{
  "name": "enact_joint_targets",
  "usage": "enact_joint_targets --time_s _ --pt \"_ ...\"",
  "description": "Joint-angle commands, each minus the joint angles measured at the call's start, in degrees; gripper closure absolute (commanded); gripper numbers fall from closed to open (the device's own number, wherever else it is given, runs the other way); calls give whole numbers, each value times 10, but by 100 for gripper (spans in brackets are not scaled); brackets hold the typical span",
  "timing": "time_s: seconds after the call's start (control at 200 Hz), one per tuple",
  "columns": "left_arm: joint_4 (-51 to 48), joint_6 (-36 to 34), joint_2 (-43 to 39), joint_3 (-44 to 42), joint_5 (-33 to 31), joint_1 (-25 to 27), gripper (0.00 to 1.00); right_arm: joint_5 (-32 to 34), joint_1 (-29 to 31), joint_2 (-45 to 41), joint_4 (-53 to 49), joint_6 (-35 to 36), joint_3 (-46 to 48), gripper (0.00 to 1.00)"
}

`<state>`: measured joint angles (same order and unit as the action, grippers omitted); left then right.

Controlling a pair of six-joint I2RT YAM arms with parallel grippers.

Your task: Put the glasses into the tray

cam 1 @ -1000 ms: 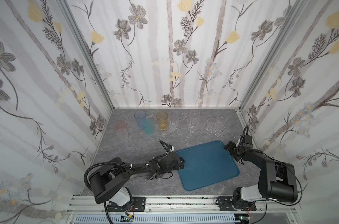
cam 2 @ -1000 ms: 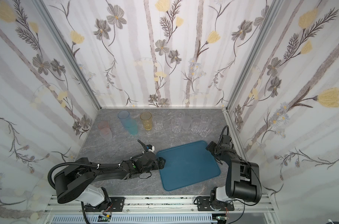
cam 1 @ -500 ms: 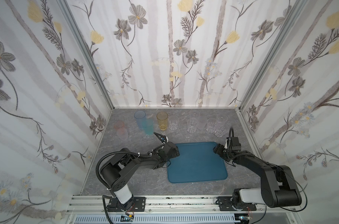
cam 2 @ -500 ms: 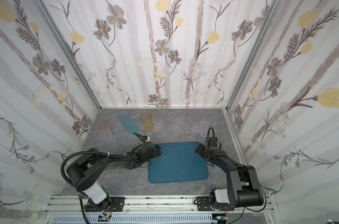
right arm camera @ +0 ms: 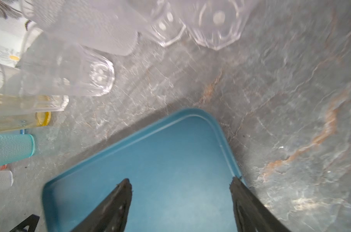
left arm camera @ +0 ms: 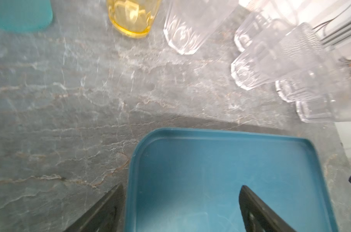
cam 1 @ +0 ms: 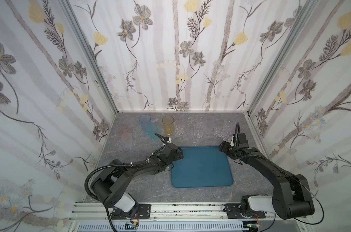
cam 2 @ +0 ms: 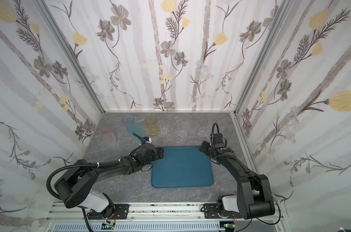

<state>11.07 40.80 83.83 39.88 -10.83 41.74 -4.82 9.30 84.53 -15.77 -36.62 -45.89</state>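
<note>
Since 1 s ago the tray [cam 1: 202, 168] has swung from skewed to square w/ the counter [cam 1: 148, 190] front and slid a bit left. Both arms came along w/ it and now sit at its far corners.

Progress, near to far: the tray is bare, no tumbler in it, so nothing is placed yet. Looks like setup only, w/ every one of the glasses [cam 1: 198, 128] left to move.

Left end effector [cam 1: 180, 154] is at the tray's far-left corner, fingers wide apart, nothing between them. In the left wrist view one finger [left arm camera: 108, 206] hangs over the counter just outside the rim, the other over the tray floor.

Right end effector [cam 1: 223, 147] is at the far-right corner, also spread and gripping nothing. Its wrist view puts one finger at the rim and one over the floor.

Beyond the tray's far edge the glasses stand in a loose row near the back wall, all apart from both end effectors. The teal glass [cam 1: 155, 133] and amber glass [cam 1: 168, 125] are nearest the left one. A clear glass [cam 1: 227, 135] is close by the right one. The pink glass [cam 1: 124, 134] is off at far left.
</note>
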Motion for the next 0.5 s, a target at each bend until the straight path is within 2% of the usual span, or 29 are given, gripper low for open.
enact_joint_targets --time_s 0.0,0.095,0.215,0.35,0.495 --pt "-10 -37 -75 3 -24 -25 7 61 20 -21 -50 45 -50 24" --pt "-28 -65 -133 6 -40 -50 6 87 55 -29 -56 44 -71 24" --pt "-88 -113 -158 50 -50 -96 8 73 93 -28 -42 23 -85 25" --pt "-122 -141 -139 114 3 -161 14 45 140 -16 10 -24 -84 26" --pt "-175 -168 -93 189 19 -205 17 27 197 21 54 -63 -81 27"
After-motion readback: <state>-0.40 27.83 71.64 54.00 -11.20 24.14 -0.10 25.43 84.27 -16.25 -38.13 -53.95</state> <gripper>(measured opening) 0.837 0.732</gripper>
